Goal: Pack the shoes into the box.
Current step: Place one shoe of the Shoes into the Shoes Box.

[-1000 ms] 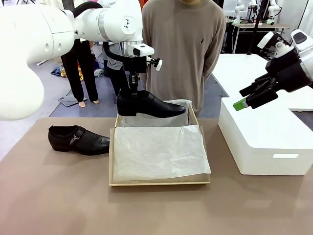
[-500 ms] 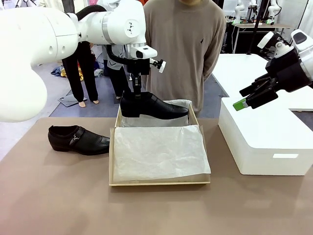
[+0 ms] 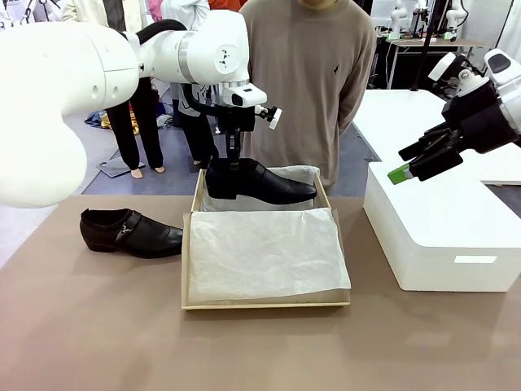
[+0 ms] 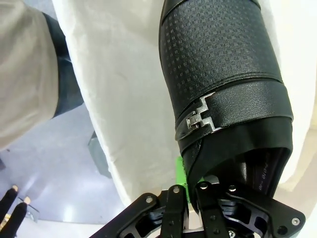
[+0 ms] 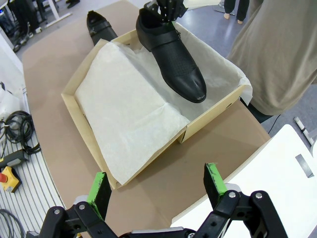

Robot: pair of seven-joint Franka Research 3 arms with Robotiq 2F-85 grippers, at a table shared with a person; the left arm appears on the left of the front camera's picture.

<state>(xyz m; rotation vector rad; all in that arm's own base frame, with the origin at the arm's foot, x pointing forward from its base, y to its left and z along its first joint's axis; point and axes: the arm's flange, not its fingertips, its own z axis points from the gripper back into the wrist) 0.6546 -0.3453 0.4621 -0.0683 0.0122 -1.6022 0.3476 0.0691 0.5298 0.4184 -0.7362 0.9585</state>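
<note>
On the brown table (image 3: 81,326), left jaws pinch a shoe (image 3: 260,183) at the box's (image 3: 264,305) far end; right jaws spread wide

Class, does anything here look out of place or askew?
One shoe lies on the table, left of the box. The left gripper holds the other shoe by its heel collar at the box's far end. Nothing looks damaged.

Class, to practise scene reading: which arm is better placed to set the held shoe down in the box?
Left: the left gripper is shut on the shoe at its heel, over the box at its far end. The right gripper hangs open above the white box.
</note>
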